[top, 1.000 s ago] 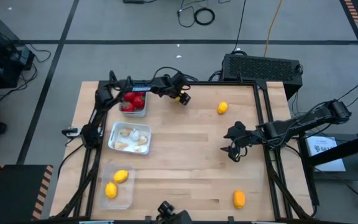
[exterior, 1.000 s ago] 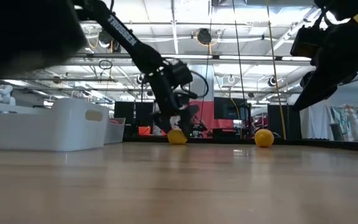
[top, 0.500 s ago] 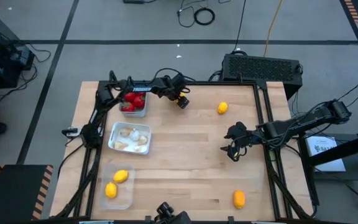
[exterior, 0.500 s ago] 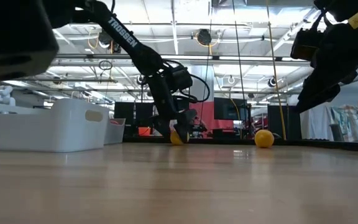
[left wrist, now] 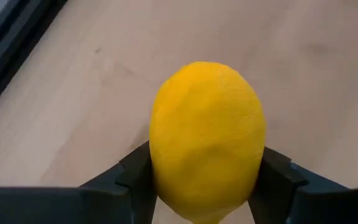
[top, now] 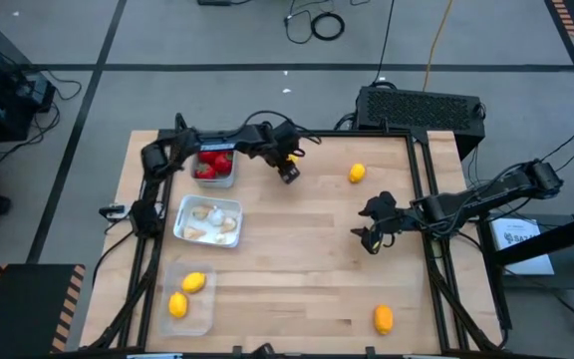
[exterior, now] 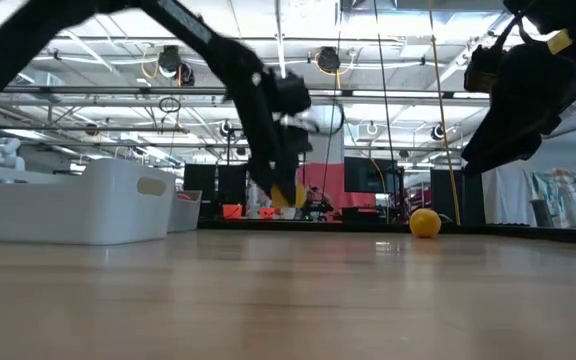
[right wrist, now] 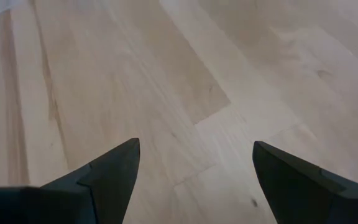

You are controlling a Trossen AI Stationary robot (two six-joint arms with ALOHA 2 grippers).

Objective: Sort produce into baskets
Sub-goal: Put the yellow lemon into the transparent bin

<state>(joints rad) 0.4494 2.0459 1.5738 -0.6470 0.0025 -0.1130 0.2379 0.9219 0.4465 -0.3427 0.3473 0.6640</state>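
Pale wooden boards make up the worktop (top: 297, 269), which stands on a grey floor crossed by dark tape lines. Along its left side sit three baskets in a row: a clear basket (top: 185, 315) at the near edge with two yellow lemons (top: 186, 294), a white basket (top: 207, 238) in the middle holding whitish garlic bulbs (top: 207, 221), and a greyish basket (top: 214, 179) at the far edge holding red fruits (top: 213, 163). Just right of that far basket, the left gripper (top: 289, 172) pinches a yellow lemon (left wrist: 207, 138) between its two fingers (left wrist: 277, 174), and the low view shows the fruit lifted clear of the wood. Further right, another yellow lemon (top: 357, 173) lies alone near the far edge. The right gripper (top: 371, 239) hangs above bare boards on the right half, fingers spread with nothing between them. An orange fruit (top: 383, 319) rests near the front right corner.
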